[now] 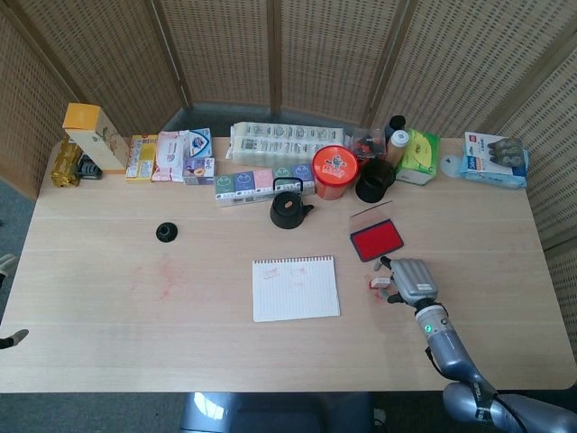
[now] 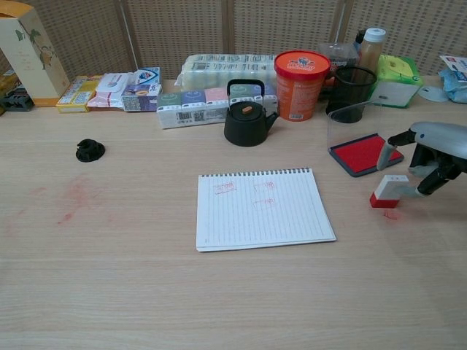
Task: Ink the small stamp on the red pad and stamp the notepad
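One stamp (image 2: 389,191); one notepad (image 2: 261,208)

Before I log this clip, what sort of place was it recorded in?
Probably a staged indoor test area rather than a real office: a light wooden table backed by a woven folding screen, with a row of unrelated props at its far edge, such as a black teapot, an orange tub and tissue packs.

We see small stamp (image 2: 389,191), white body, red base, upright on table right of notepad (image 2: 261,208). Red pad (image 2: 365,153), lid open, just behind stamp. Notepad lined, flat, faint red marks near top.
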